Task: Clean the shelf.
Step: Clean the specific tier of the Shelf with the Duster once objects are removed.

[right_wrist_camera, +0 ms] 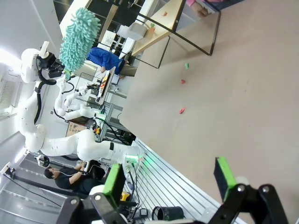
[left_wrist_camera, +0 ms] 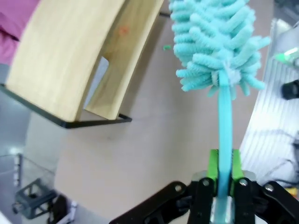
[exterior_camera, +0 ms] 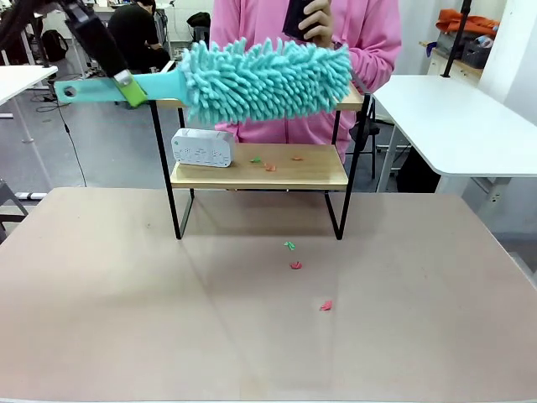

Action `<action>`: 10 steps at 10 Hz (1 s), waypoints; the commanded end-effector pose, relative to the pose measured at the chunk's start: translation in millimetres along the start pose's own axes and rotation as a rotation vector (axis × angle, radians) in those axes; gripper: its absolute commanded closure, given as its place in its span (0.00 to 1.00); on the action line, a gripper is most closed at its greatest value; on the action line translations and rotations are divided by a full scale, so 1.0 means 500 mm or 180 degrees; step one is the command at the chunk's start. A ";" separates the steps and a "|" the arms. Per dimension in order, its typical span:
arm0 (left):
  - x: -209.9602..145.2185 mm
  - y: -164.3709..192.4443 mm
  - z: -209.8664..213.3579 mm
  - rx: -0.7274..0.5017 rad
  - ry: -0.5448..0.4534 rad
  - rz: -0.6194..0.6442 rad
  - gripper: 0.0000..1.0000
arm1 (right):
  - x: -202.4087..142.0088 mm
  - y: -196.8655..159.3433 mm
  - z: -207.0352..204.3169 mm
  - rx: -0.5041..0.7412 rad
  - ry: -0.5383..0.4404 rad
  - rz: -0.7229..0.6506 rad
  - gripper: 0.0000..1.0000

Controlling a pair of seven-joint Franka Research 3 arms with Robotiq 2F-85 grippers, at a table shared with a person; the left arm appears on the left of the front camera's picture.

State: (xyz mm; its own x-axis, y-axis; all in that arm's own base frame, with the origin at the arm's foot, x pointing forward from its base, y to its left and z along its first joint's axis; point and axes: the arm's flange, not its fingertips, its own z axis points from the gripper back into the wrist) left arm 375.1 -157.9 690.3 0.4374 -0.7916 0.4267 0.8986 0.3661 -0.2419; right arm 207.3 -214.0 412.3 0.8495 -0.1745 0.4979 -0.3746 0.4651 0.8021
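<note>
The shelf point(exterior_camera: 260, 170) stands at the table's far middle, two wooden boards in a black frame. A teal fluffy duster point(exterior_camera: 264, 77) hangs level in front of the top board and hides most of it. My left gripper point(exterior_camera: 126, 86) is shut on the duster's handle, left of the shelf. In the left wrist view the handle point(left_wrist_camera: 225, 130) runs up from between the green pads point(left_wrist_camera: 213, 164) to the duster head point(left_wrist_camera: 215, 42), beside the shelf boards point(left_wrist_camera: 70, 56). Small coloured scraps point(exterior_camera: 270, 167) lie on the lower board. My right gripper point(right_wrist_camera: 168, 179) is open over bare table.
A white box point(exterior_camera: 203, 148) sits at the left of the lower board. Three scraps point(exterior_camera: 295, 265) lie on the beige table point(exterior_camera: 126, 319) in front of the shelf. A person in pink point(exterior_camera: 369, 34) stands behind the shelf holding a dark phone. White tables point(exterior_camera: 453, 117) flank the area.
</note>
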 end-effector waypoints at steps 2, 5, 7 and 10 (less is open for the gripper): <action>-0.170 -0.036 0.117 0.0093 -0.0791 0.0714 0.88 | 0.006 0.002 0.001 0.0041 -0.0059 0.0086 0.00; -0.422 -0.024 0.152 0.0427 -0.1381 0.1992 0.88 | 0.006 0.002 0.001 0.0041 -0.0059 0.0086 0.00; -0.523 0.030 0.063 0.0272 -0.1327 0.2964 0.88 | 0.006 0.002 0.001 0.0041 -0.0059 0.0086 0.00; -0.555 0.111 -0.078 -0.0264 -0.1041 0.3669 0.88 | 0.006 0.002 0.001 0.0041 -0.0059 0.0086 0.00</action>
State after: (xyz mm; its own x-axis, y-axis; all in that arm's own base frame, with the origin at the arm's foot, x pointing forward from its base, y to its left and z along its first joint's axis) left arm 285.5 79.8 512.6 0.9811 0.1075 0.1611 0.0205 0.7693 -0.6385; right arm 207.2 -214.0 412.1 0.8496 -0.1742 0.4978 -0.3743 0.4658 0.8018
